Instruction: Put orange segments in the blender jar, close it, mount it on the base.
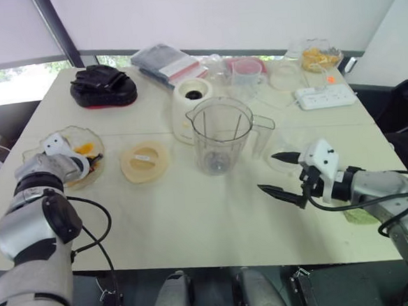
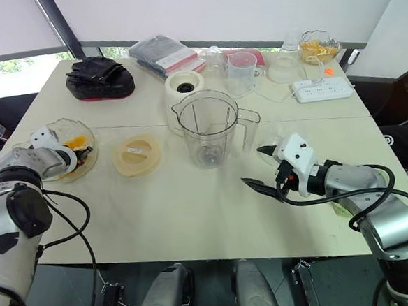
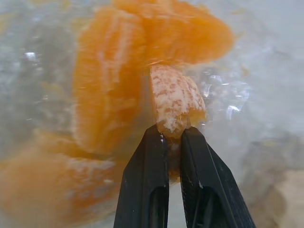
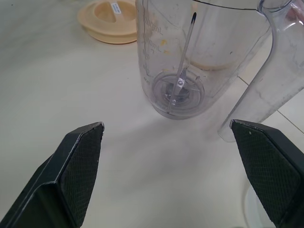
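Left end effector (image 3: 173, 135) pinching a segment (image 3: 176, 102)
Right end effector (image 1: 282, 174) spread wide, right of the jar (image 1: 221, 134).

Head pair: looked down over my table (image 1: 195, 223), sharing it whole. Left wrist: hard against orange segments (image 3: 175, 102). Right wrist: near, facing jar (image 4: 190, 57).
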{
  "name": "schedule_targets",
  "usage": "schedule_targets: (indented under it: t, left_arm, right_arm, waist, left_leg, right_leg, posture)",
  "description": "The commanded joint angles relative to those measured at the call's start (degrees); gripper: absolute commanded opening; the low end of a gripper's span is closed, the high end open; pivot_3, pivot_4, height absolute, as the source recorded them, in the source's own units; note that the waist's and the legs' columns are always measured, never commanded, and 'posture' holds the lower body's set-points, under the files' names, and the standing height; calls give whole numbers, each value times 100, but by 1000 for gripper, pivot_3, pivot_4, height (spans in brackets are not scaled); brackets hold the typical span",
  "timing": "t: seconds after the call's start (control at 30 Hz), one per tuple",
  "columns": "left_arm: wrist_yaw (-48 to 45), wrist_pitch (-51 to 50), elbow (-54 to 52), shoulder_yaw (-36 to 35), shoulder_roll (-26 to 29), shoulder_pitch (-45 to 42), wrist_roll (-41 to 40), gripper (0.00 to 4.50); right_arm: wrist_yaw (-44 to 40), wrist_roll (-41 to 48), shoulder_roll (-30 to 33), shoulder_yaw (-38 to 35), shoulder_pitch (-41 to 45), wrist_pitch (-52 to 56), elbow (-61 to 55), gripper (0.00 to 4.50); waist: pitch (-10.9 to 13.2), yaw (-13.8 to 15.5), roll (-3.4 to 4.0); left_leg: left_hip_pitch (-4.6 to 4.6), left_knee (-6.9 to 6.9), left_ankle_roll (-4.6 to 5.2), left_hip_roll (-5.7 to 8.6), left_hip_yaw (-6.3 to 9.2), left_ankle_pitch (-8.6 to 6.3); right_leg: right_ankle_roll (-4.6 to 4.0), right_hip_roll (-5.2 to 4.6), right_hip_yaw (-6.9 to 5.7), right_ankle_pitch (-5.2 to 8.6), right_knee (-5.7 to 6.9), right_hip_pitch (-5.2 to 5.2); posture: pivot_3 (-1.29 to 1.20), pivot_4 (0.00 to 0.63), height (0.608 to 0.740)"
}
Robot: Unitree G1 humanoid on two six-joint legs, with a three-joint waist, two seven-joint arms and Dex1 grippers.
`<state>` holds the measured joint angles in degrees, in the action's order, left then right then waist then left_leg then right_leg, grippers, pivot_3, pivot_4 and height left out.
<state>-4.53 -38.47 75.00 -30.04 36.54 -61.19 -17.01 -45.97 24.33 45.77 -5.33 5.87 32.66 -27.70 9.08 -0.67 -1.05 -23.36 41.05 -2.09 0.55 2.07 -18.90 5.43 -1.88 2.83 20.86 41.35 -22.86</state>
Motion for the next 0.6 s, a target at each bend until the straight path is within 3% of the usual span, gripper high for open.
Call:
schedule_targets:
  t: [0.03,0.6]
  left_arm:
    - [-229,-99,-139,-117,103,45,-198,351]
    - [-908,-427,-477,-567,446,316,-887,351]
  right_arm:
    - [-30,-19,-2,-19,148,-126,-7,4500]
    - [-251,-182,-54,244,555,-365,447,4500]
  waist:
    - [0,-3,0]
    - [0,-14,0]
  left_leg:
    - [0,0,0,0,0,0]
    - [0,-1,0,0,0,0]
  right_leg:
    - [0,0,0,0,0,0]
    - [0,-1,0,0,0,-3]
  posture:
    - [0,150,740]
    - [0,150,740]
